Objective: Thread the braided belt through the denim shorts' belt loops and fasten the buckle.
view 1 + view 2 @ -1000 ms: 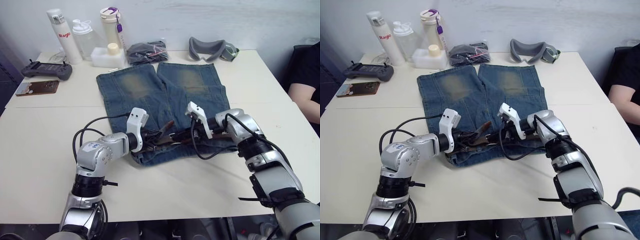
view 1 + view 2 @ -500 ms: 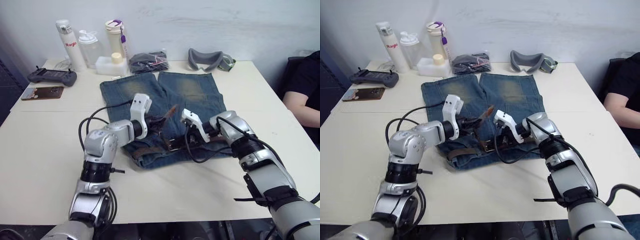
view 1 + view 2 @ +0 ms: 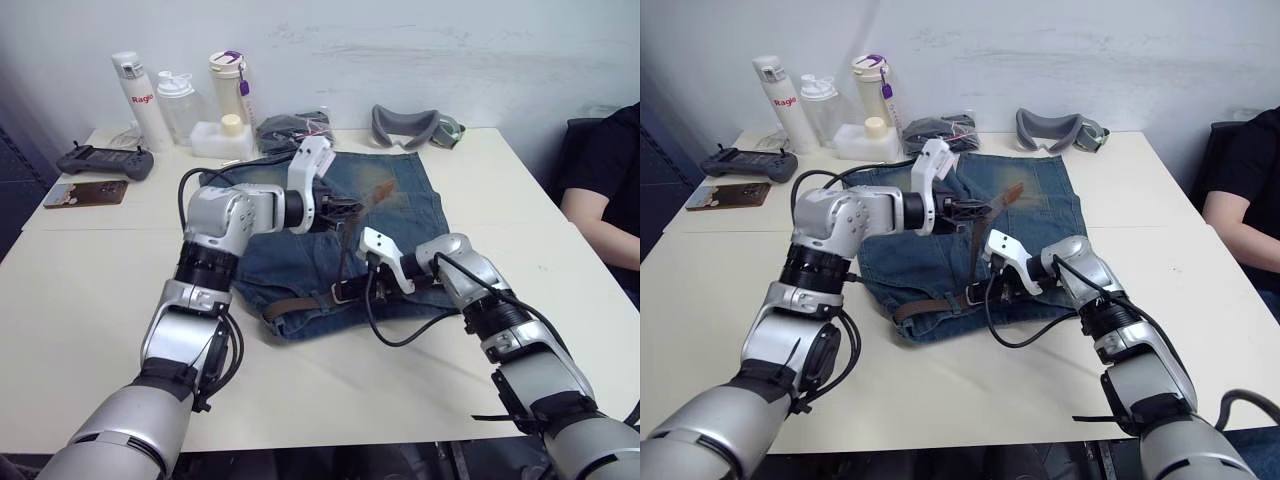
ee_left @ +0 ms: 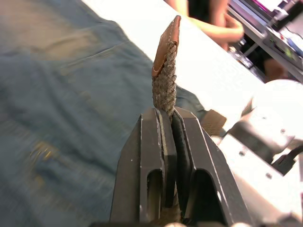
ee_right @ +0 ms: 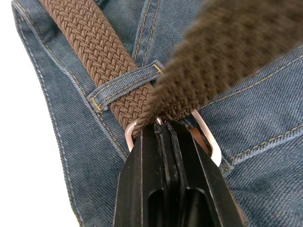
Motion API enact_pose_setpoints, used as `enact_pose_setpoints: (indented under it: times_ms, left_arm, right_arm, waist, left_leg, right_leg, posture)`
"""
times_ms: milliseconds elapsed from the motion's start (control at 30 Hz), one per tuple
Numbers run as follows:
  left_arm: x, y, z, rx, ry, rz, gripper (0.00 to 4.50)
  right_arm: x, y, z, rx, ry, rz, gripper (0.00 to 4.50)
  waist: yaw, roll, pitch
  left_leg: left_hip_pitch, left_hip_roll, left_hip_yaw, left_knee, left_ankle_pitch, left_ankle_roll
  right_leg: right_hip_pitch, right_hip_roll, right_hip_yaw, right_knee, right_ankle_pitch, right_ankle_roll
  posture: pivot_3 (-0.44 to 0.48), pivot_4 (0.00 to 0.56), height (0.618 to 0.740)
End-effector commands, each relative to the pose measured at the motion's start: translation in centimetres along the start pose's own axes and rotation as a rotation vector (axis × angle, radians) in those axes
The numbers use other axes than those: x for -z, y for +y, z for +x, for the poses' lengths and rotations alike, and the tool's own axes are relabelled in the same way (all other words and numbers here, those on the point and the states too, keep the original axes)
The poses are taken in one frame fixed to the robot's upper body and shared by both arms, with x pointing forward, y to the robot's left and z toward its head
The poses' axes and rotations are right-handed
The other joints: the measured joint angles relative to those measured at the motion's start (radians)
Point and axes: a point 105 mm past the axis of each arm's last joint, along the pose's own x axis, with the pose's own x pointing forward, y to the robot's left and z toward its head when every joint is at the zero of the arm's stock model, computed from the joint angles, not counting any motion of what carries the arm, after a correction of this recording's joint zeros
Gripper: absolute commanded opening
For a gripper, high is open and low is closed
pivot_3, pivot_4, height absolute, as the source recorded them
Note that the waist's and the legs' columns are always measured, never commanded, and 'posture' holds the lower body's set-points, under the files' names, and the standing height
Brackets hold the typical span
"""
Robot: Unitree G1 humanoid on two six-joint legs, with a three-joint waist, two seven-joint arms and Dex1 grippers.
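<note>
The denim shorts [image 3: 415,215] lie flat on the white table [image 3: 90,270]. The braided belt [image 3: 295,303] runs along the waistband under a belt loop [image 5: 125,87]. My right gripper [image 3: 349,290] is shut on the silver buckle [image 5: 211,146] at the waistband's middle. From the buckle the strap rises steeply to my left gripper [image 3: 345,208], which is held above the shorts and is shut on the belt just below its tan tip [image 4: 168,45].
Several bottles [image 3: 135,95], a white tub [image 3: 220,140], a black controller [image 3: 95,160] and a phone [image 3: 78,192] stand at the back left. A black bundle [image 3: 292,128] and a grey padded band [image 3: 412,125] lie beyond the shorts. A person's arm [image 3: 600,215] is at the right.
My left gripper has risen from the waistband and swung up over the shorts, drawing the belt's free end up through the buckle. The right gripper stays at the buckle. The camera shifted.
</note>
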Motion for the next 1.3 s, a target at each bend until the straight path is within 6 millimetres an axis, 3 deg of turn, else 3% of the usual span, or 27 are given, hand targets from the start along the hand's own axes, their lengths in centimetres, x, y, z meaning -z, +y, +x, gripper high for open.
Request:
enact_pose_setpoints:
  times_ms: [33,200,367,500,600,733,1033,1167,1267,1300]
  left_arm:
    - [-9.3,-6.3,-0.3,0.178,-0.247,0.274,0.00]
    - [-10.4,-9.4,1.8,0.297,-0.236,0.312,0.00]
    - [-8.6,-10.2,3.2,0.336,-0.171,0.360,0.00]
    - [-5.0,-6.8,3.8,0.206,-0.078,0.440,0.00]
    - [-2.1,-3.9,3.0,0.111,-0.030,0.431,0.00]
    - [0.5,-2.2,1.7,0.049,0.002,0.421,0.00]
    - [3.2,-1.6,1.0,0.002,0.040,0.403,0.00]
    - [3.6,-1.9,0.7,0.004,0.045,0.499,0.00]
    - [4.1,-2.2,0.1,0.021,0.057,0.629,0.00]
    - [4.2,-2.4,-0.2,0.037,0.055,0.658,0.00]
  right_arm:
    - [12.9,4.3,3.2,-0.090,0.408,0.235,0.03]
    - [13.7,5.5,3.2,-0.140,0.450,0.204,0.03]
    - [13.5,5.3,3.0,-0.108,0.438,0.174,0.03]
    - [10.9,3.8,1.6,-0.014,0.309,0.205,0.03]
    - [7.8,2.5,-1.1,0.088,0.140,0.272,0.03]
    - [4.3,3.0,-4.3,0.083,-0.125,0.427,0.03]
    - [3.8,2.5,-9.4,0.192,-0.350,0.596,0.03]
    - [1.8,0.8,-12.6,0.393,-0.431,0.399,0.03]
    - [0.6,0.5,-14.1,0.537,-0.321,0.141,0.03]
    - [-0.4,0.3,-14.9,0.595,-0.291,0.035,0.52]
  waist:
    - [0.003,0.001,0.000]
    - [0.008,0.003,0.002]
    - [0.009,0.004,0.003]
    - [0.009,0.004,0.003]
    - [0.013,0.008,0.005]
    - [0.034,0.011,0.009]
    - [0.054,0.012,0.027]
    - [0.055,0.016,0.041]
    - [0.054,0.018,0.048]
    - [0.054,0.018,0.048]
  left_leg:
    - [0.000,0.000,0.000,0.000,0.000,0.000]
    - [-0.001,-0.001,0.000,0.000,0.000,0.001]
    - [-0.003,-0.003,-0.001,-0.002,-0.001,0.003]
    - [-0.004,-0.004,-0.001,-0.004,-0.002,0.004]
    - [-0.004,-0.005,-0.001,-0.007,-0.002,0.004]
    - [-0.029,-0.007,-0.001,-0.007,0.009,0.009]
    - [-0.048,-0.008,-0.001,-0.007,0.011,0.015]
    - [-0.049,-0.008,-0.001,-0.004,0.011,0.016]
    - [-0.050,-0.010,-0.001,-0.003,0.011,0.016]
    - [-0.050,-0.009,-0.001,-0.003,0.011,0.016]
  right_leg:
    - [0.000,0.000,0.000,0.000,0.000,0.000]
    - [-0.002,-0.001,0.000,-0.002,0.000,0.001]
    - [-0.002,-0.003,0.000,-0.005,0.000,0.003]
    - [-0.002,-0.005,0.000,-0.007,0.000,0.004]
    - [-0.002,-0.006,0.000,-0.008,-0.001,0.005]
    - [-0.023,-0.007,-0.001,-0.005,-0.001,0.006]
    - [-0.036,-0.007,-0.003,-0.013,-0.002,0.007]
    - [-0.036,-0.007,-0.003,-0.012,-0.001,0.008]
    - [-0.037,-0.007,-0.003,-0.011,-0.001,0.009]
    - [-0.038,-0.007,-0.003,-0.011,-0.001,0.009]
  posture:
    - [0.000,0.150,0.681]
    - [0.000,0.150,0.681]
    - [0.000,0.150,0.681]
    - [0.000,0.150,0.681]
    - [0.000,0.150,0.681]
    - [0.000,0.150,0.681]
    - [0.000,0.150,0.681]
    - [0.000,0.150,0.681]
    - [0.000,0.150,0.681]
    - [0.000,0.150,0.681]
